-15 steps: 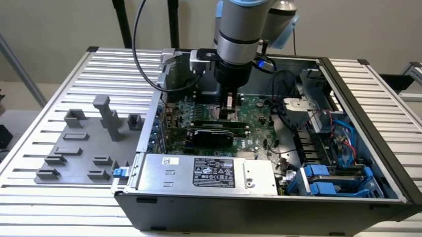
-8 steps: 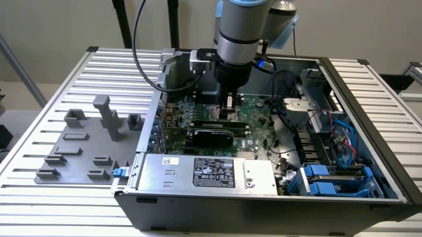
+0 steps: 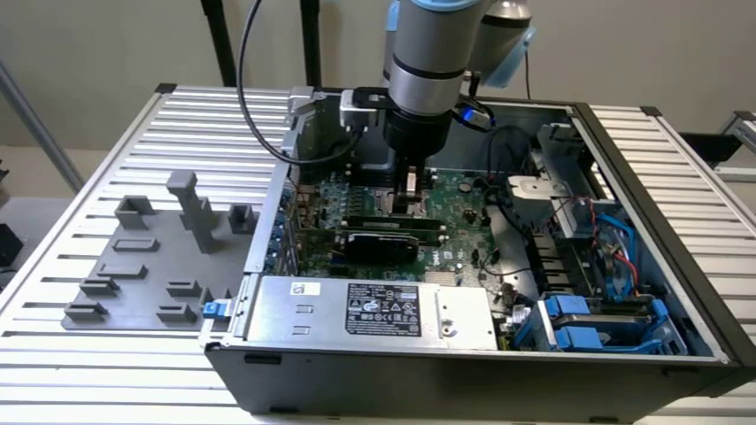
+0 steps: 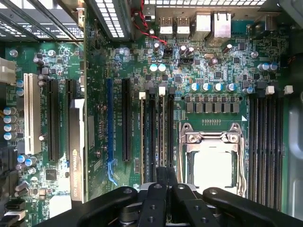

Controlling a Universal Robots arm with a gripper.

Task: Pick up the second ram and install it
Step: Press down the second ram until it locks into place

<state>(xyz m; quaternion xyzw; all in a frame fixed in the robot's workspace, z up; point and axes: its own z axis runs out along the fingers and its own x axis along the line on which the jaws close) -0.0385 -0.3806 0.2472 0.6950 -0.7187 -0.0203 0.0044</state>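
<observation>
My gripper (image 3: 408, 205) reaches down into the open computer case (image 3: 661, 221), right over the memory slots of the large green motherboard (image 3: 455, 190). The second ram (image 3: 384, 218) is a thin green stick that stands edge-on in a slot just below the fingertips. In the wrist view it is a narrow dark line (image 4: 163, 132) running away from the gripper (image 4: 165, 171) between the black slots, its white latch at the far end. The black fingers (image 4: 154, 198) are close together over the stick's middle. A neighbouring slot (image 4: 151, 132) also holds a stick.
A grey fixture plate (image 3: 154, 266) with blocks lies on the exterior view's left. The power supply (image 3: 366, 310) sits at the case front, and blue drive cages (image 3: 590, 323) and cables (image 3: 520, 204) fill the right. A graphics card (image 4: 78, 151) and the CPU socket (image 4: 210, 161) flank the slots.
</observation>
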